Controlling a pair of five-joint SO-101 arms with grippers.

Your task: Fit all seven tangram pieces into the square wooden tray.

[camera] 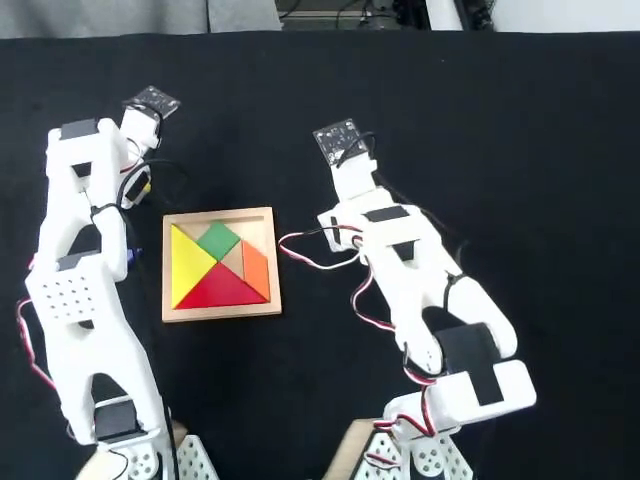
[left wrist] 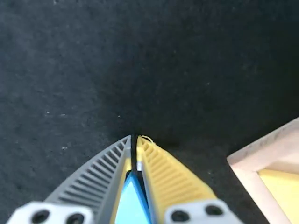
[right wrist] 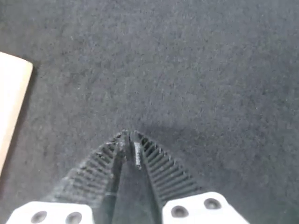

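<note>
**Blue piece mostly hidden behind the left fingers**

Only a wedge of the blue piece (left wrist: 133,201) shows. Its narrow end points toward the tips of the left end effector (left wrist: 134,138), which is shut on nothing beside a corner of the tray (camera: 220,212). The tray sits roughly square to the bench (camera: 500,150). The right end effector (right wrist: 128,136) is pinched closed on nothing.

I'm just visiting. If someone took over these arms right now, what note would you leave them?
Left end effector: shut beside the tray's corner, something blue behind its fingers; not held.
Right end effector: shut, empty, over the black cloth beside the tray.
Done: yellow, red, green and orange pieces lie in the tray.
Left: wood-coloured gaps show; the other pieces must go in.
</note>
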